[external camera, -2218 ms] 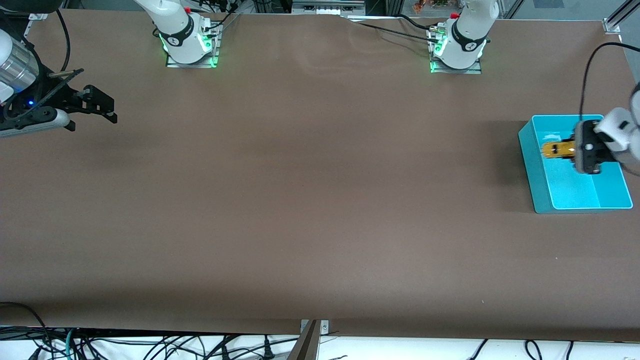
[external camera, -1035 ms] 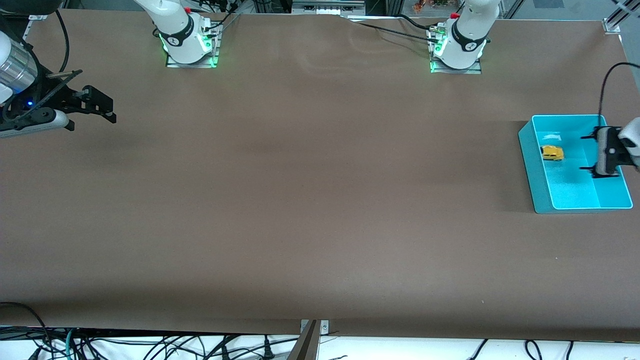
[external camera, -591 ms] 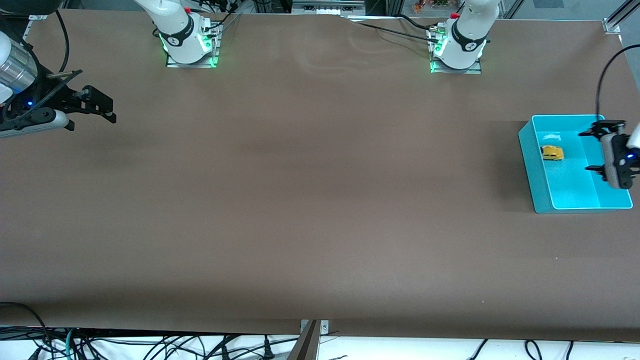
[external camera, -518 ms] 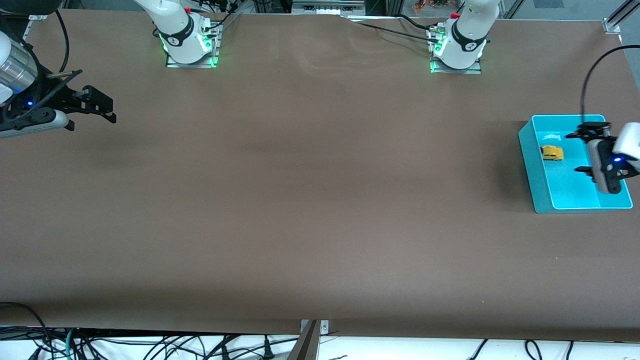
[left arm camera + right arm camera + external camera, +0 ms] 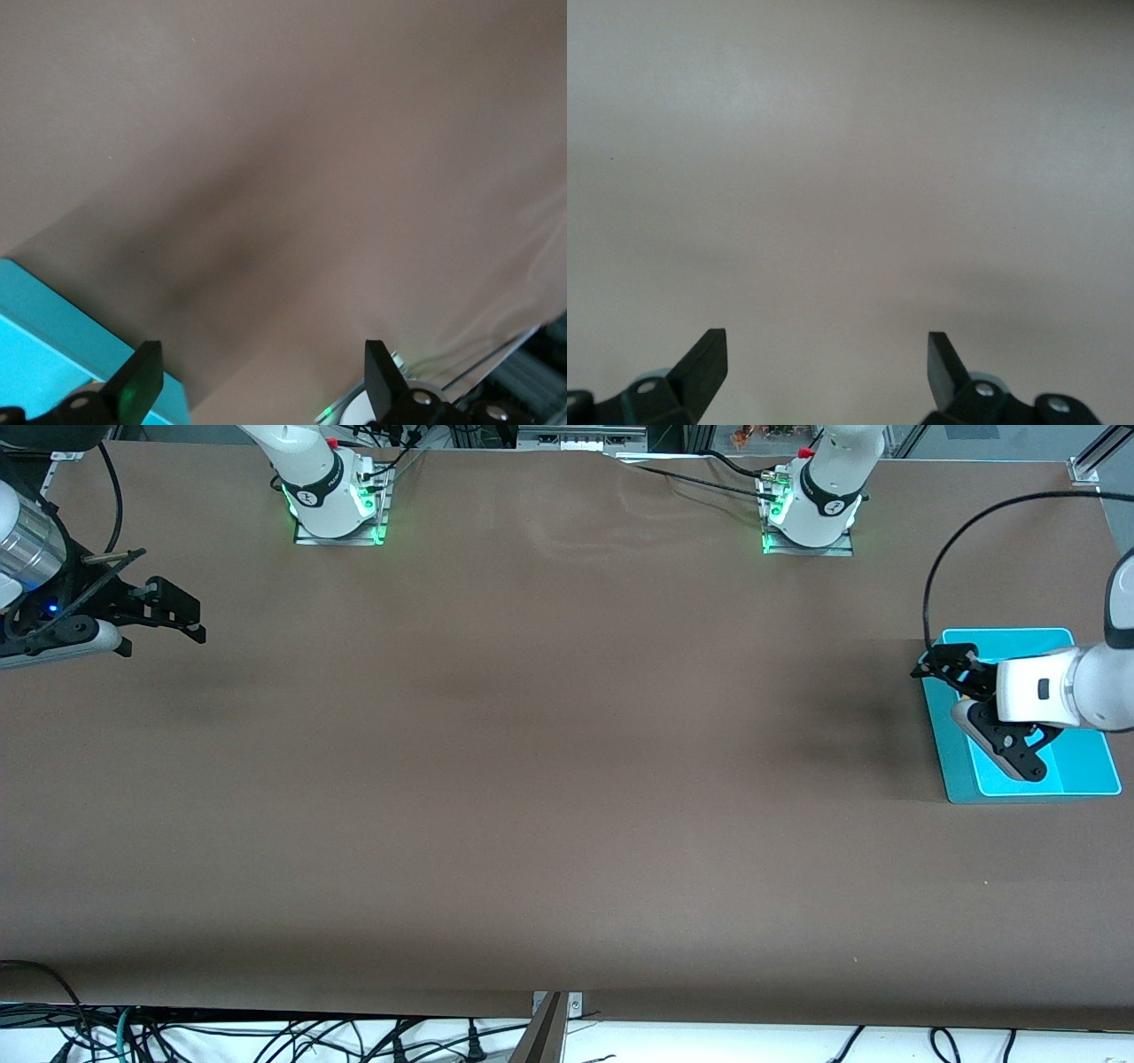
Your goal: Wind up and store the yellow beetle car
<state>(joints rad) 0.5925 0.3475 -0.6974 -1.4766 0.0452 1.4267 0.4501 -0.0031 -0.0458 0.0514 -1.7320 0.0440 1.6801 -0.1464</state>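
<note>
The yellow beetle car is hidden in every view; my left hand covers the part of the teal bin (image 5: 1028, 795) where it lay. My left gripper (image 5: 955, 682) hangs over that bin's edge toward the table's middle, open and holding nothing. The left wrist view shows its open gripper (image 5: 260, 354) above bare brown table, with one corner of the bin (image 5: 53, 345) beside a finger. My right gripper (image 5: 189, 613) waits open and empty over the right arm's end of the table. In the right wrist view that gripper (image 5: 827, 341) has only bare table between its fingers.
The bin stands at the left arm's end of the table. A black cable (image 5: 939, 558) loops from the left arm above it. The two arm bases (image 5: 337, 505) (image 5: 811, 514) stand along the table's edge farthest from the front camera. Brown table top (image 5: 549, 779) lies between the grippers.
The left gripper let go of the car in the bin, drew back, then swung over the bin toward the table's middle, turning as it went; it now covers the car. The right arm stayed still.
</note>
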